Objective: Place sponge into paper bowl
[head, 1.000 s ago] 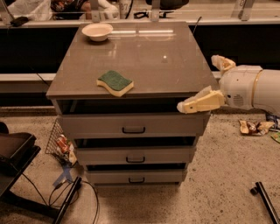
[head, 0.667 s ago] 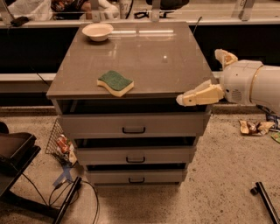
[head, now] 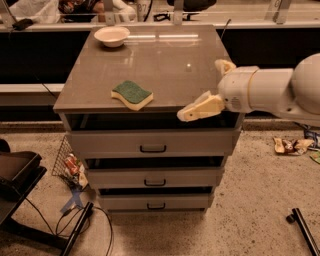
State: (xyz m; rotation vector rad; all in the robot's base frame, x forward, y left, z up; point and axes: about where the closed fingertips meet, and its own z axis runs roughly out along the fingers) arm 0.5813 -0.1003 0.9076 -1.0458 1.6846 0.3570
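The sponge [head: 132,94] lies green side up on the grey cabinet top [head: 170,55], near its front edge and left of centre. The paper bowl [head: 111,36] stands empty at the far left corner of the top. My gripper [head: 200,89] comes in from the right on a white arm, over the front right part of the top. It is open and empty, with one cream finger [head: 201,107] stretched toward the sponge and the other [head: 224,65] behind it. The gripper is about a hand's width to the right of the sponge and is not touching it.
The cabinet has three drawers [head: 152,148] with dark handles. A counter with clutter [head: 165,15] runs behind it. On the floor are a wire basket with litter [head: 70,162] and cables at left, wrappers [head: 290,146] at right, and a dark bar [head: 302,227] at lower right.
My gripper has moved left from off the cabinet's right edge to over its front right part, closer to the sponge. The sponge and bowl have not moved.
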